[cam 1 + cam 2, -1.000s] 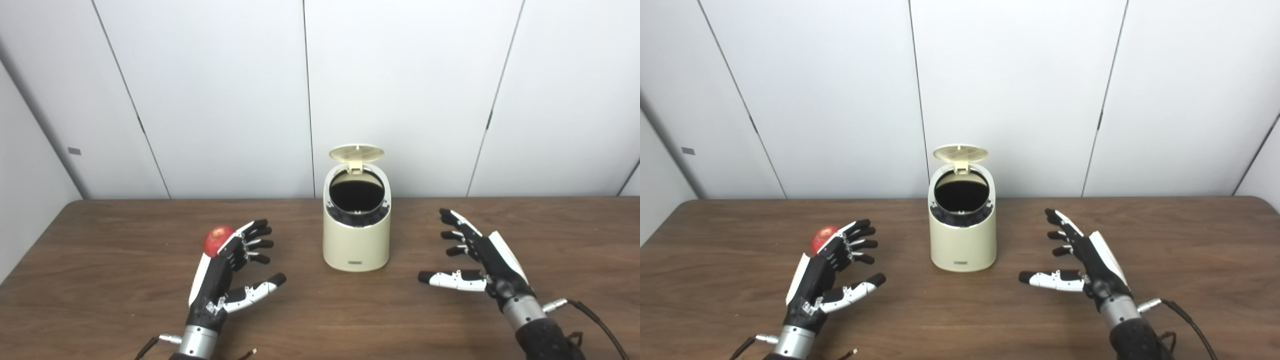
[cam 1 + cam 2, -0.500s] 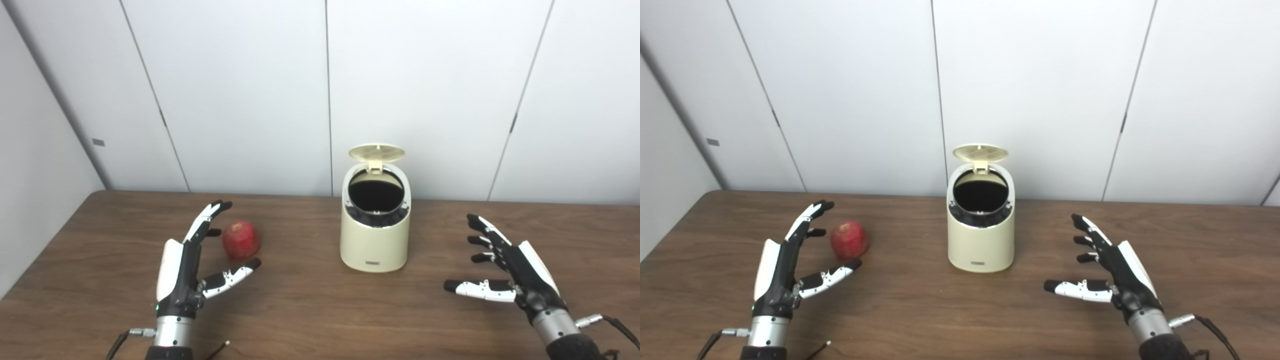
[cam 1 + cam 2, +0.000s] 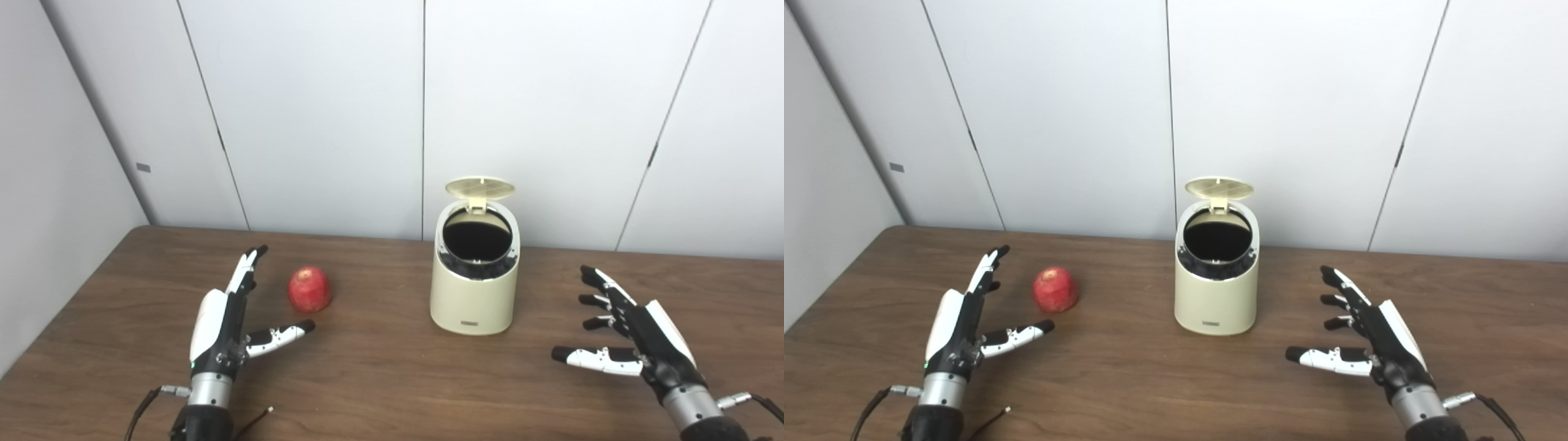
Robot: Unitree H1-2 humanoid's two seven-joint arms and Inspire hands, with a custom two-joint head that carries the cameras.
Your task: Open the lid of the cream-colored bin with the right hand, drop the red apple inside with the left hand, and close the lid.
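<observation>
There's a little dark label low on the front of the cream-colored bin (image 3: 475, 291), but the writing on it is way too small to read. The bin is a rounded tub with a slanted top, sitting around the middle of the brown wooden table (image 3: 380, 380). Its round lid (image 3: 480, 189) is flipped up at the back, so you can see the ribbed underside and the dark opening with a black ring around it.

The red apple (image 3: 310, 289) sits on the table to the left of the bin, well apart from it, a bit speckled and paler on top. The left hand (image 3: 222, 321) is just beside the apple, not touching, fingers spread wide and holding nothing. The right hand (image 3: 634, 334) is off to the right of the bin, also splayed open and empty, thumb pointing inward
</observation>
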